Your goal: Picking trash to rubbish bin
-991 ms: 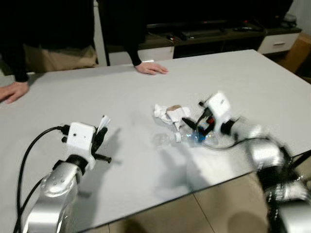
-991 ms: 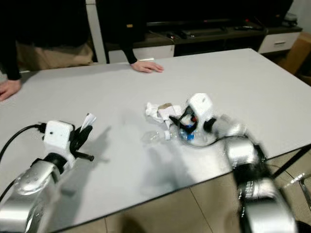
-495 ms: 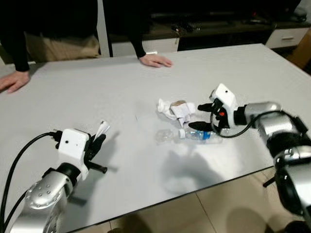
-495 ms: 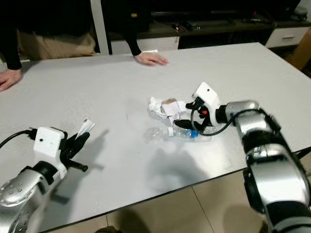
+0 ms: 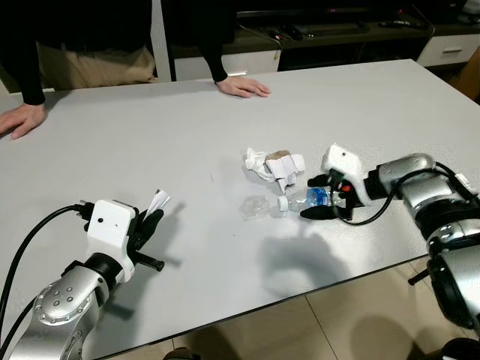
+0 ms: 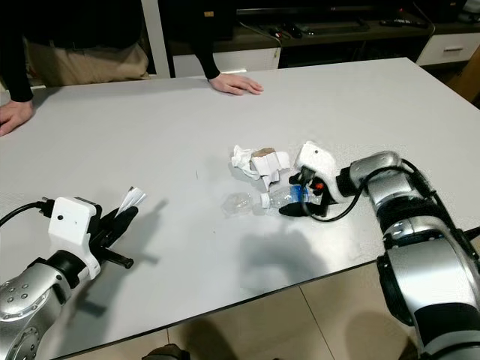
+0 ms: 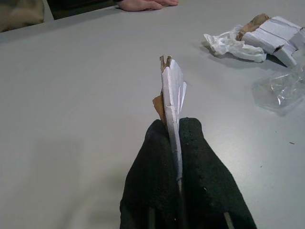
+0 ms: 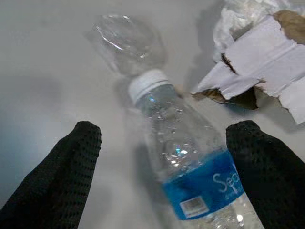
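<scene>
On the table (image 5: 150, 150), slightly right of the middle: trash cluster, three pieces close together.
Bottle (image 8: 190, 162): clear, white cap, blue label, lying on its side; cap points toward my left, body runs between my right fingers.
Right gripper (image 5: 318, 198): spread wide, one finger either side of the bottle, neither pad touching it as far as I can tell.
Step in hand: closing on the bottle, I judge. Not yet grasped.
How to do it well: centre the fingers on the labelled body, not the neck; thin plastic will dent and may squirt out, so close slow and square. It can roll on the table, so keep the fingers low before closing.
Clear wrap (image 8: 125, 42): crumpled film touching the cap end; keep it out of the pinch or it drags along.
Carton (image 5: 283, 165): torn white card with brown inside, just beside the bottle on the far side; white wad (image 5: 256, 160) next to it. Far finger is close to the card, risk of catching it.
Left gripper (image 7: 178, 138): pressed together on a paper scrap (image 7: 172, 90), held upright above the table, well apart from the cluster.
Person: two hands (image 5: 241, 87) resting on the far edge, well clear.
Bin: not spotted.
</scene>
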Controlling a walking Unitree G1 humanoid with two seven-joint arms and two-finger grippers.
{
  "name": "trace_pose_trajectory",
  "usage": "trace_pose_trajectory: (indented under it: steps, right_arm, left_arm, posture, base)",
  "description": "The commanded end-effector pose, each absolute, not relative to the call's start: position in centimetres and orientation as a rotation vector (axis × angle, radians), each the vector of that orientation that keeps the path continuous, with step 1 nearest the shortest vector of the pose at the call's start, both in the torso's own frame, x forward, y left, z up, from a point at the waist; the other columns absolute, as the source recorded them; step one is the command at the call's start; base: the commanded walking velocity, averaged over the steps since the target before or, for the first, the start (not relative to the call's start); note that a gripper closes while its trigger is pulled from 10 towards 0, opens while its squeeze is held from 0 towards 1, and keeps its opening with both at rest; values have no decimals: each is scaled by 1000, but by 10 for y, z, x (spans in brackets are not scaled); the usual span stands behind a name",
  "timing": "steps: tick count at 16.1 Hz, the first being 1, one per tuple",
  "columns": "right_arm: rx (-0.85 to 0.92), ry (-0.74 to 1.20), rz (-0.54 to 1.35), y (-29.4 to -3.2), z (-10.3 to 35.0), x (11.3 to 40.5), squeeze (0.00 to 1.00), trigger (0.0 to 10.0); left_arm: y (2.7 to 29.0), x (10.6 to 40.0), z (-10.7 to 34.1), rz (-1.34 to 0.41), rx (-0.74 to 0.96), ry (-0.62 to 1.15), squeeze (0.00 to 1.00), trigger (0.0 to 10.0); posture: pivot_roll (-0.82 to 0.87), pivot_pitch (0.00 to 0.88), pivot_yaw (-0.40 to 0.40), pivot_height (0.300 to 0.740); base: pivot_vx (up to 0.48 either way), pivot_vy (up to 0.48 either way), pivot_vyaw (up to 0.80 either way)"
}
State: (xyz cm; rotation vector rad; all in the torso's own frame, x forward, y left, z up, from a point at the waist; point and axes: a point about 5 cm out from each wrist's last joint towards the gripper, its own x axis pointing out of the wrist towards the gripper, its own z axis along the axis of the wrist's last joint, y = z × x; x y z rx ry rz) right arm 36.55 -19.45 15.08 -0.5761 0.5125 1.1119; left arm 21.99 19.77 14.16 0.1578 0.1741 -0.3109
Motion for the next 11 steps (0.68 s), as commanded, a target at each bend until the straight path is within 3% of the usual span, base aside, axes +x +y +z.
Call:
trace_pose_trajectory:
  steps: [1, 8, 9, 10, 11]
  right_arm:
    - [-623, 499, 1091, -192, 140, 363, 0, 10000]
    - [-766, 562, 1062, -189, 105, 352, 0, 10000]
    - [-769, 575, 1069, -189, 104, 352, 0, 6941]
    - [-772, 580, 1070, -190, 105, 352, 0, 314]
    - [-766, 579, 1068, -191, 107, 353, 0, 0]
  left_arm:
    - [193, 221, 145, -341, 169, 167, 0, 10000]
    - [199, 223, 147, -329, 189, 175, 0, 10000]
    - [199, 223, 147, -328, 190, 174, 0, 10000]
    - [199, 224, 147, -329, 190, 174, 0, 10000]
    - [199, 224, 147, -329, 190, 173, 0, 10000]
  posture:
    - [166, 74, -47, 740]
    - [186, 72, -49, 740]
    - [182, 72, -51, 740]
    - [179, 63, -52, 740]
    - [175, 63, -52, 740]
  base:
    - [0, 0, 0]
    - [0, 0, 0]
    - [0, 0, 0]
    - [0, 0, 0]
    - [0, 0, 0]
